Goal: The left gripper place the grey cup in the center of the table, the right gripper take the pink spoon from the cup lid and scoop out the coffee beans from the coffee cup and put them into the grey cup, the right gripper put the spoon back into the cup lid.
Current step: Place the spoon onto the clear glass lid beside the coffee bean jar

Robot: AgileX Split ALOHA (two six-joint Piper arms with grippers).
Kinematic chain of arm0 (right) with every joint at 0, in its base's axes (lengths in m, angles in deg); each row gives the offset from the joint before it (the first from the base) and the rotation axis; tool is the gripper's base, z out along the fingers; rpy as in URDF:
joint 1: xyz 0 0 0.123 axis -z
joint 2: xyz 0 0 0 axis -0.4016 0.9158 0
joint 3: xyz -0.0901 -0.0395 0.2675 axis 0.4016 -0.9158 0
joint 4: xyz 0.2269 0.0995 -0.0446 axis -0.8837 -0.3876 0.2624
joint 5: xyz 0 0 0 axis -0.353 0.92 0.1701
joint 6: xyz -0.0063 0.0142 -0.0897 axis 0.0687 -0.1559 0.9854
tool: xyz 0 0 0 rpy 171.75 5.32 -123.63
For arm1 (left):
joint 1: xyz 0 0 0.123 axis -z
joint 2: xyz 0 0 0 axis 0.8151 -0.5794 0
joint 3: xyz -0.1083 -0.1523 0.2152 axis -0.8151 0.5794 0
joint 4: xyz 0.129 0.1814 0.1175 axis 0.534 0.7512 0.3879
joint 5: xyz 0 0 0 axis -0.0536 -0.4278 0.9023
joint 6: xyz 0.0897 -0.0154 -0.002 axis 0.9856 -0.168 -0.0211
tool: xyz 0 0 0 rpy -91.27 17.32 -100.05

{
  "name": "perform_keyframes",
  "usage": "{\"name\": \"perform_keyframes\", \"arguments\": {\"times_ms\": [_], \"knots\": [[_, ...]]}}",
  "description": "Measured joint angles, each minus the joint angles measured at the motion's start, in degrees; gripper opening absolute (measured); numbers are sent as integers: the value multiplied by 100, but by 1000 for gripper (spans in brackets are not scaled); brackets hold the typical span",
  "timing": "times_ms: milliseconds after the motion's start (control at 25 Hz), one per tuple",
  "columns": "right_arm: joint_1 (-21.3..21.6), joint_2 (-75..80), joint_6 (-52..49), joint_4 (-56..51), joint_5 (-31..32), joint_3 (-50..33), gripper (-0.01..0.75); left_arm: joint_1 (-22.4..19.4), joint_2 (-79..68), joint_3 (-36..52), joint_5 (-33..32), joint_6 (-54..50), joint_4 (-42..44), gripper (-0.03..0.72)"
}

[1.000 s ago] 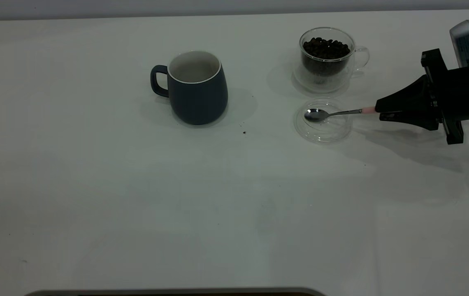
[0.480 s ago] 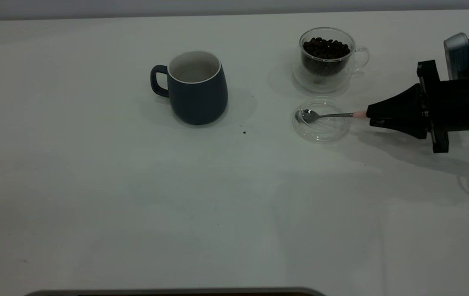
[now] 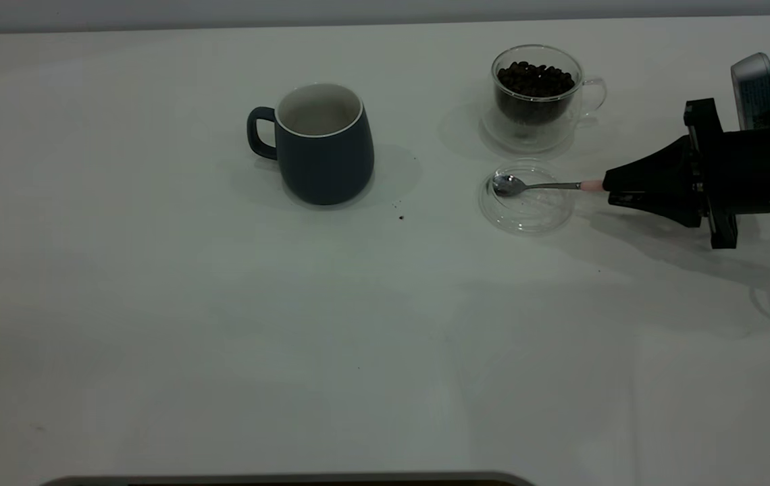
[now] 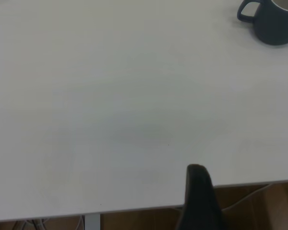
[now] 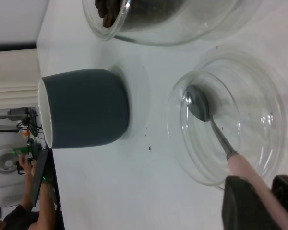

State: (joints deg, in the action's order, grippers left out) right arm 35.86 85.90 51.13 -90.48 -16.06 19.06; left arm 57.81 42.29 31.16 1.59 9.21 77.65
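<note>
Right tool (image 3: 618,187) of mine is opening to let go of the pink spoon (image 3: 540,185) at its handle end, bowl over the cup lid (image 3: 527,202). Beyond stands the coffee cup (image 3: 537,94) of coffee beans (image 3: 535,77); the grey cup (image 3: 323,142) sits mid-surface. Advice: open and back away, leaving the spoon on the lid. Left tool's state: empty; open or closed, cannot tell.
</note>
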Motion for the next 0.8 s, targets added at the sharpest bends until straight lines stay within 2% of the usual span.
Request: {"name": "perform_keyframes", "arguments": {"times_ms": [200,360,600,800], "knots": [[0,0,13,-4,-13,0,387,0,0,0,0,0,0,565],[0,0,13,-4,-40,0,494,0,0,0,0,0,0,565],[95,-54,-192,187,-391,0,567,0,0,0,0,0,0,565],[486,-732,-1226,1392,-864,0,575,0,0,0,0,0,0,565]]}}
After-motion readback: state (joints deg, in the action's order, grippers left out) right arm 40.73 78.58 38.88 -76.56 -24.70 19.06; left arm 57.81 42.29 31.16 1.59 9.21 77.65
